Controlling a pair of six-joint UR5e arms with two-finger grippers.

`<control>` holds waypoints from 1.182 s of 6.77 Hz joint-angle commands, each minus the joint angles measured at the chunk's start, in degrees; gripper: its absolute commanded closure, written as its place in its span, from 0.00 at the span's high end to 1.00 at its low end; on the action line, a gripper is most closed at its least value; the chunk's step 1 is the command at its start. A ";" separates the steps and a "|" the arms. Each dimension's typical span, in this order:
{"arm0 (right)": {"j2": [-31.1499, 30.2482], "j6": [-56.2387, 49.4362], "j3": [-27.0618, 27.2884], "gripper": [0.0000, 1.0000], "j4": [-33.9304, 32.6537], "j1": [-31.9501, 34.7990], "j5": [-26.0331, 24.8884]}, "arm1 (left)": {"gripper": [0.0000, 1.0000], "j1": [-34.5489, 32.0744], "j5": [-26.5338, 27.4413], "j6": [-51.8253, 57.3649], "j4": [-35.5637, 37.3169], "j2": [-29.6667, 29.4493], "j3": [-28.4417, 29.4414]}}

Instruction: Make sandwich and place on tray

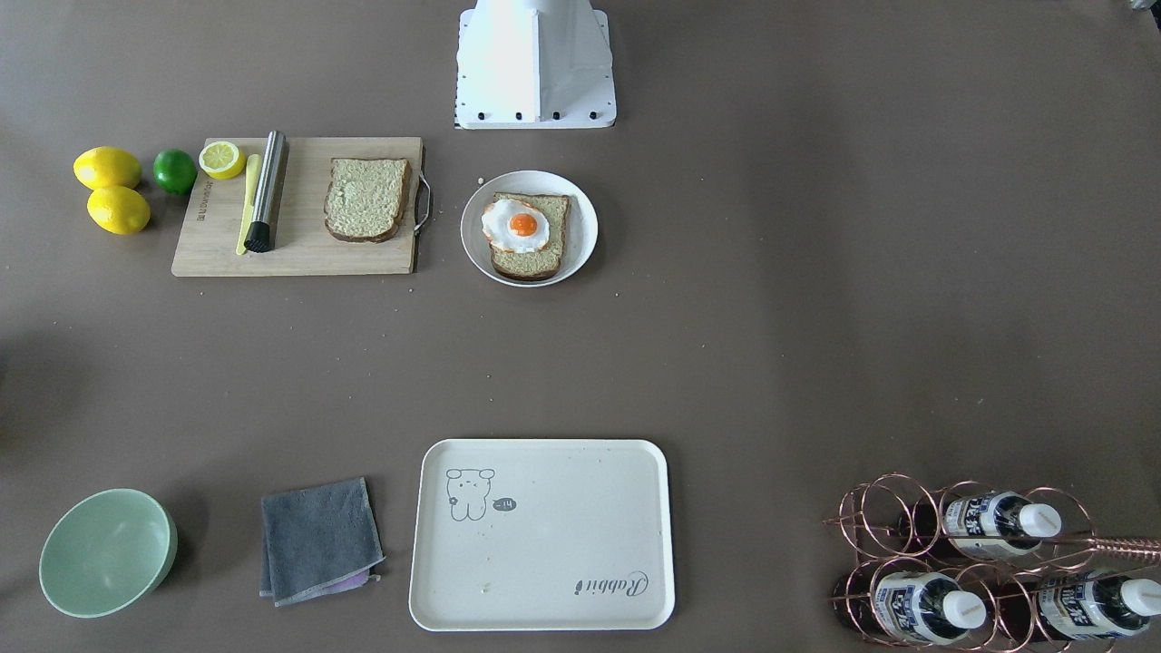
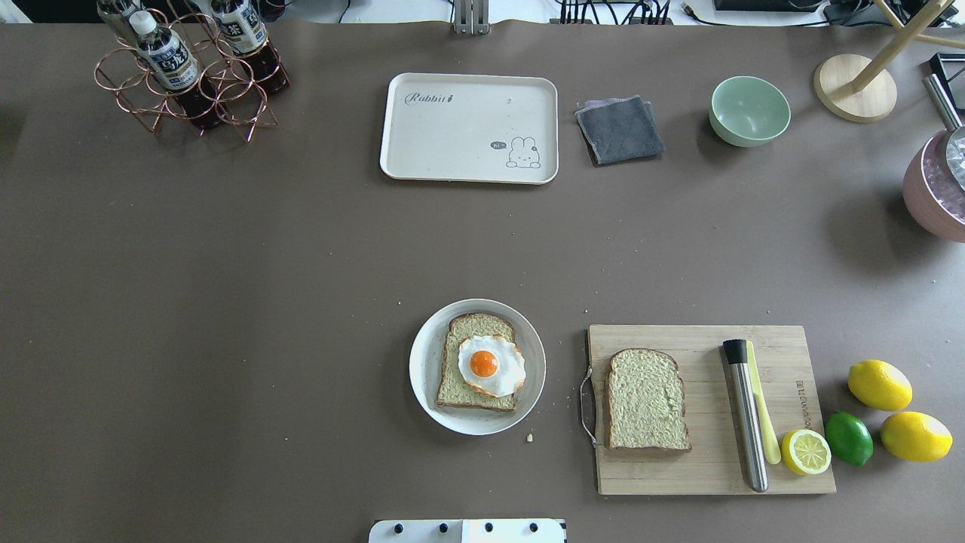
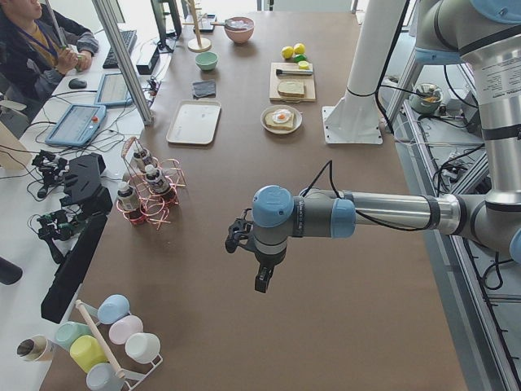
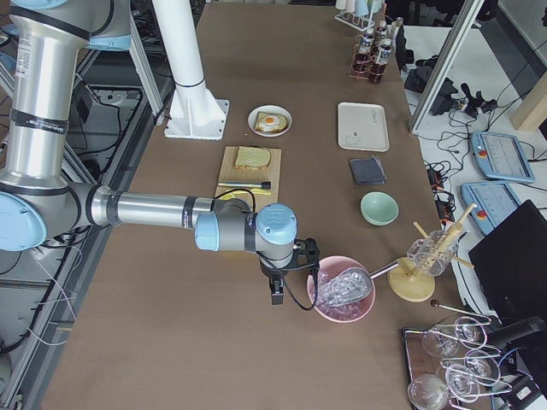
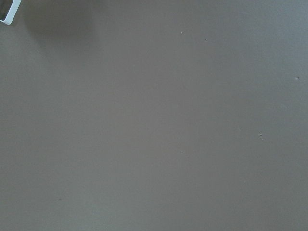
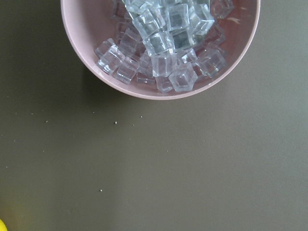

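One bread slice (image 2: 460, 392) lies on a round white plate (image 2: 422, 362) with the fried egg (image 2: 490, 366) on top of it. The second bread slice (image 2: 647, 400) lies on a wooden cutting board (image 2: 709, 475) to the plate's right. The cream tray (image 2: 452, 136) lies bare at the far side of the table. My left gripper (image 3: 262, 281) hangs over bare table far to the left. My right gripper (image 4: 278, 297) hangs next to a pink bowl of ice (image 4: 342, 290) far to the right. Both show only in side views, so I cannot tell if they are open or shut.
A steel muddler (image 2: 745, 415), a yellow knife and a lemon half (image 2: 805, 451) lie on the board. Lemons (image 2: 879, 385) and a lime (image 2: 848, 437) lie beside it. A grey cloth (image 2: 620, 128), green bowl (image 2: 750, 111) and copper bottle rack (image 2: 188, 75) stand along the far edge.
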 commanded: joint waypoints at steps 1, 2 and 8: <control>-0.62 0.21 0.18 1.00 0.13 -0.03 0.16 | 0.97 0.00 -0.16 -0.03 -0.06 0.11 -0.19; -0.97 -0.14 0.44 1.00 0.22 0.05 0.16 | 0.97 0.00 -0.16 0.33 -0.41 0.20 -0.19; -3.79 17.38 13.41 1.00 2.13 -8.33 6.49 | 0.97 0.09 -0.16 -0.37 -1.99 0.81 0.25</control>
